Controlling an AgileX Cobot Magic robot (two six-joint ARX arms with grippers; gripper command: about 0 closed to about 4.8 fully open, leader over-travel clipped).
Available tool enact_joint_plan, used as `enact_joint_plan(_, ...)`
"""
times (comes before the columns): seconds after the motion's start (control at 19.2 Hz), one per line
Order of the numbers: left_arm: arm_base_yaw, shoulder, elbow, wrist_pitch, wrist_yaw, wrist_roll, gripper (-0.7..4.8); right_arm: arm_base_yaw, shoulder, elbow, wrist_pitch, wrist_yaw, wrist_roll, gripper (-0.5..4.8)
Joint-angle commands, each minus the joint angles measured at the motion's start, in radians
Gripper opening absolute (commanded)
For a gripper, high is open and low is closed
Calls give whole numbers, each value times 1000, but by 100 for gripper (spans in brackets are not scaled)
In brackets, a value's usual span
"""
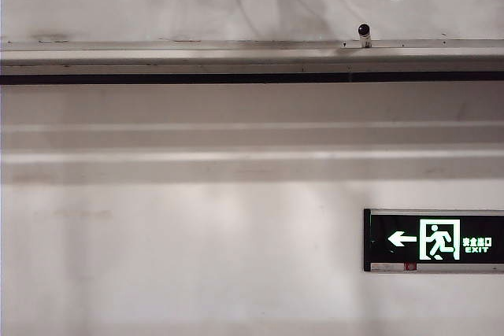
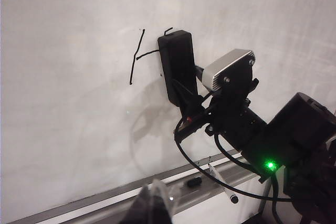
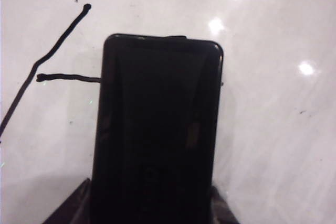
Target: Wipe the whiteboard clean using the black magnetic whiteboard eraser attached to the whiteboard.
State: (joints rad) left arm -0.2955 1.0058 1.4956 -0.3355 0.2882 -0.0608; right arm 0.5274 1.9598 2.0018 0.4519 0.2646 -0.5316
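Right claw [image 2: 181, 95] around eraser [image 3: 157, 129] on whiteboard [image 2: 68, 129], beside black marks [image 2: 137, 56].

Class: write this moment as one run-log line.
stage: wiping | right pincer: shut on eraser, on whiteboard | black marks: remaining | left pincer: shut, empty

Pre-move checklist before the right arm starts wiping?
1. Right gripper on the eraser: ok, fingers flank its lower end, shut on it.
2. Eraser flat on the whiteboard: ok in the left wrist view.
3. Marks left to wipe: not ok, black strokes sit beside the eraser.
4. Left gripper clear of the path: ok, shut, low by the rail, away from the eraser.
5. Cable of the right arm free: cannot tell, it loops down near the rail.
6. Marker on the rail: ok, below the wipe area.
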Motion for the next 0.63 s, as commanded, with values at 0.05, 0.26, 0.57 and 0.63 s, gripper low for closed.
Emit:
enact_joint_plan(0.05,-1,-2,4,7,8,0,-5,-1,-15,13,47,-62,0,302)
enact_joint_plan(0.26,-1,1,4,20,4,0,-5,1,-51,12,39,-57,0,410)
enact_joint_plan(0.57,-6,70,4,154,14,-75,-5,0,-233,11,-37,-16,-4,273)
enact_joint_plan(0.63,-21,97,4,193,24,-100,-5,0,-273,11,-40,-12,-15,92)
